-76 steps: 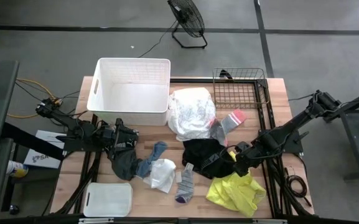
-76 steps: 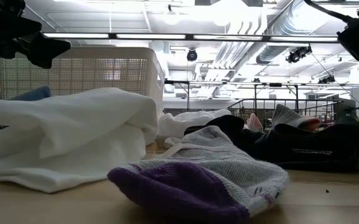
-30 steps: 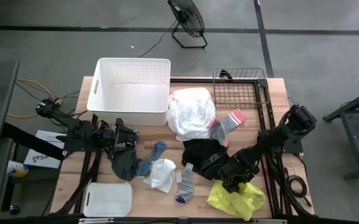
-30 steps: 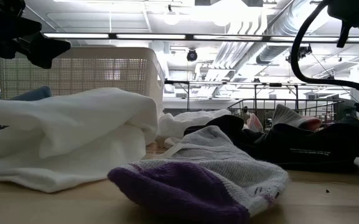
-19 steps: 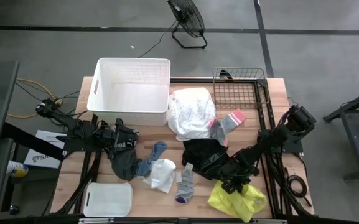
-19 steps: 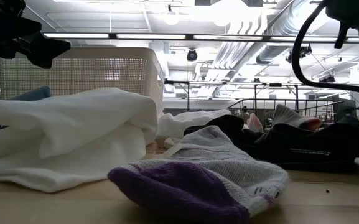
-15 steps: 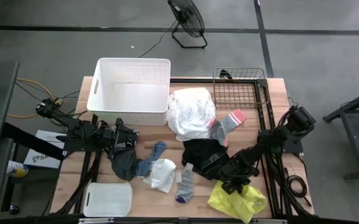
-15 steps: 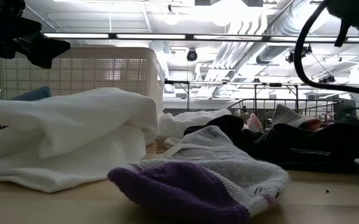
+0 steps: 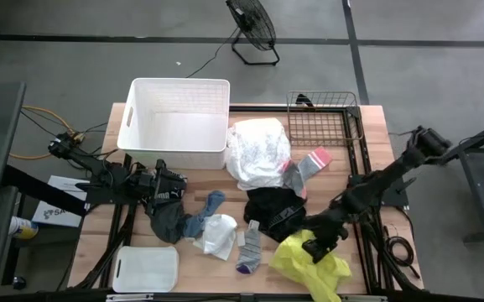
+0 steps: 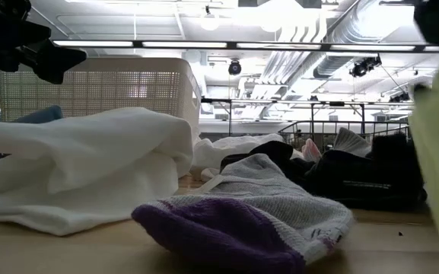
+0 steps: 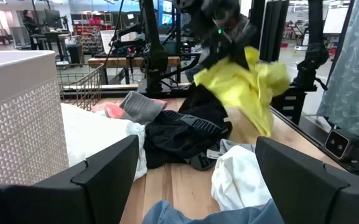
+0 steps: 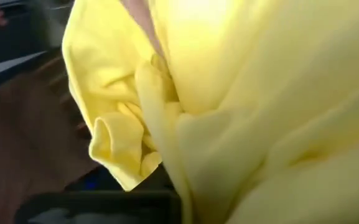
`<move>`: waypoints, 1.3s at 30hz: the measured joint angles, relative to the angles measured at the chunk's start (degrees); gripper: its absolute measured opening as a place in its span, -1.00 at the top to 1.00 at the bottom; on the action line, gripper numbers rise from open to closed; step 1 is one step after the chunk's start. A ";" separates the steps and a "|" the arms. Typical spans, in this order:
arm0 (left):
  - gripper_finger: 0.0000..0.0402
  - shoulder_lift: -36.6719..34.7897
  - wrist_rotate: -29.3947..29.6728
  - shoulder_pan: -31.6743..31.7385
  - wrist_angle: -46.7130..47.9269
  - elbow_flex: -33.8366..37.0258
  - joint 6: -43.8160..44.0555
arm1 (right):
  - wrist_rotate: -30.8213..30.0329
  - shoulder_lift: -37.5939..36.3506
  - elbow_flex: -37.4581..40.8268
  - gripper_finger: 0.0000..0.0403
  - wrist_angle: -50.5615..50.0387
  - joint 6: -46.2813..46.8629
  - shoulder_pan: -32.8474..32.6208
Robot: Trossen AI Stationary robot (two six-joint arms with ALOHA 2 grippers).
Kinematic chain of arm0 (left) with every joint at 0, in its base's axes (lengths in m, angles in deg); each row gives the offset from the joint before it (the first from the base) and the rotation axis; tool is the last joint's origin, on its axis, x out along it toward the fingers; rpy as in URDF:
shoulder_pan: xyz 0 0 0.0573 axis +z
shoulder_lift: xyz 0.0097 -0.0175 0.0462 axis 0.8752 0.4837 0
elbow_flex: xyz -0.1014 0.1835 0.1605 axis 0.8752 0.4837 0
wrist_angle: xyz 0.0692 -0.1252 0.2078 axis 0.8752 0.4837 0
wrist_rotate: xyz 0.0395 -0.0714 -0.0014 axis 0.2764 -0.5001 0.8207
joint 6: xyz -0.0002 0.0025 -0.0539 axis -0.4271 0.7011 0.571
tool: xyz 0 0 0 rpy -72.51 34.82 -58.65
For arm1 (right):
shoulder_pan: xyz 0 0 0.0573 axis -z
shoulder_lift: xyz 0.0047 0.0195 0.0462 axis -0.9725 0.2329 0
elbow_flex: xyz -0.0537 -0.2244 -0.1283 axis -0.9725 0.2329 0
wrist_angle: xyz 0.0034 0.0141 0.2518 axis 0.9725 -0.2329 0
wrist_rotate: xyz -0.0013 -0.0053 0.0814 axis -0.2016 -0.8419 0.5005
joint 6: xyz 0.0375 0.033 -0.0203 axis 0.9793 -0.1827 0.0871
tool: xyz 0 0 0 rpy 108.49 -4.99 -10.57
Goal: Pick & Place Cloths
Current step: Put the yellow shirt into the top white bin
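Right pincer (image 9: 315, 247): my fingers are clamped on the yellow garment (image 9: 309, 262). I grip it by an upper fold so the rest hangs free below and clears the pile.
Yellow garment: bunched around the right pincer, draping beneath it; the left wrist view shows it (image 11: 247, 87) lifted off the desk (image 9: 376, 134), which is why it blocks my right wrist view (image 12: 241, 112).
Black garment (image 9: 277, 208): just beside the right pincer, toward the middle of the desk, lying flat; I judge it plucked apart from the yellow one.
White bin (image 9: 176, 122): well apart from the right pincer, across the desk. I take it as the drop place, so the carry must pass over the other cloths.
Left pincer (image 9: 168, 186): fingers apart, holding nothing, waiting above the dark grey garment (image 9: 168, 220), with the blue sock (image 9: 205, 211) and white cloth (image 9: 221, 235) near it.
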 joint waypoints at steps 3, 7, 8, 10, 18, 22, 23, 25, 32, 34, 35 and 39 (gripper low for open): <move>-0.59 -0.01 0.01 0.00 0.00 0.00 -0.36 | -0.52 -4.59 -0.03 0.81 -0.24 0.00 -1.02; -0.59 -0.01 0.02 0.00 0.00 0.00 -1.45 | -0.49 -9.24 -0.04 0.81 -0.99 0.40 -2.23; -0.59 0.00 0.03 0.01 0.00 0.00 -1.39 | -0.53 -10.13 -0.04 0.81 -1.22 0.55 -2.47; -0.59 -0.01 0.02 0.00 0.00 0.00 -1.39 | -1.22 -11.86 -0.09 0.81 -1.68 0.63 -2.92; -0.59 -0.01 0.00 -0.01 0.00 0.00 -0.07 | -10.52 -19.23 -0.11 0.81 -9.27 -3.37 -3.82; -0.59 0.01 -0.13 0.01 -0.02 0.00 5.28 | -19.07 -22.87 -0.11 0.81 -11.60 -8.36 -3.78; -0.59 -0.01 -0.13 -0.01 -0.27 0.00 8.68 | -21.21 -23.65 -0.11 0.81 -11.53 -9.83 -3.78; -0.59 0.01 -0.02 0.01 -1.31 0.00 15.42 | -24.96 -25.08 -0.11 0.81 -11.48 -12.38 -3.76; -0.59 0.00 0.83 0.01 -10.14 0.00 28.64 | -35.13 -28.71 -0.11 0.81 -11.50 -20.86 -3.58; -0.59 -0.01 0.87 0.01 -14.08 0.00 31.60 | -37.87 -29.37 -0.11 0.81 -11.48 -23.07 -3.43; -0.59 -0.01 0.89 0.01 -16.07 0.00 32.97 | -39.20 -29.65 -0.12 0.81 -11.48 -24.22 -3.25; -0.59 -0.01 1.59 0.01 -23.93 0.00 33.69 | -42.06 -30.61 -0.13 0.81 -10.97 -28.97 -1.67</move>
